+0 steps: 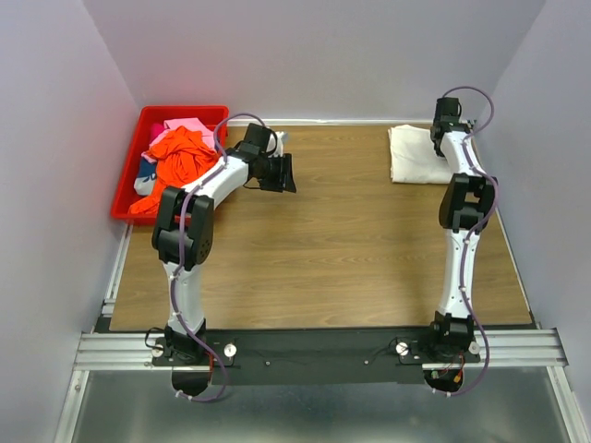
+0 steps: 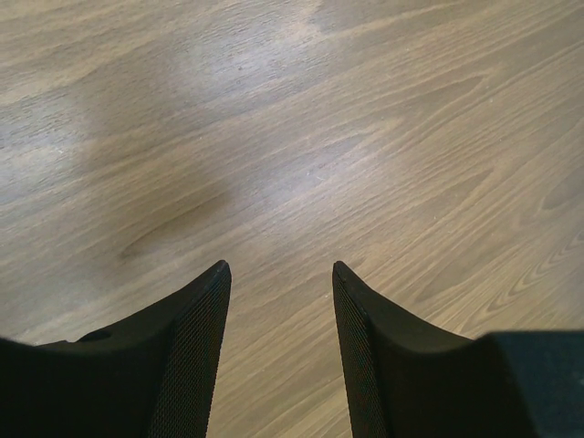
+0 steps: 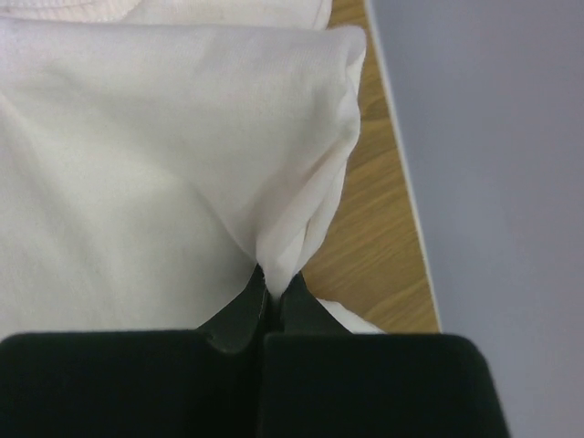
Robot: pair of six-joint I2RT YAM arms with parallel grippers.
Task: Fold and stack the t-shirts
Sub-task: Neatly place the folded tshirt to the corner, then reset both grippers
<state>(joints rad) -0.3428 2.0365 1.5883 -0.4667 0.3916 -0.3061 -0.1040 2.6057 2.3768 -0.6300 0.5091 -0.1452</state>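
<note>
A folded white t-shirt (image 1: 417,154) lies at the far right of the wooden table (image 1: 332,240). My right gripper (image 1: 444,137) is over its right edge and is shut on a pinch of the white fabric (image 3: 301,228), which rises into the jaws (image 3: 274,290). An orange t-shirt (image 1: 180,157) and a pink one (image 1: 185,126) are heaped in a red bin (image 1: 129,180) at the far left. My left gripper (image 1: 280,173) is open and empty, just right of the bin, over bare wood (image 2: 280,274).
The purple back wall and side walls stand close round the table. A white strip edges the table's right side (image 3: 401,164). A blue-and-white garment (image 1: 146,173) lies under the orange one in the bin.
</note>
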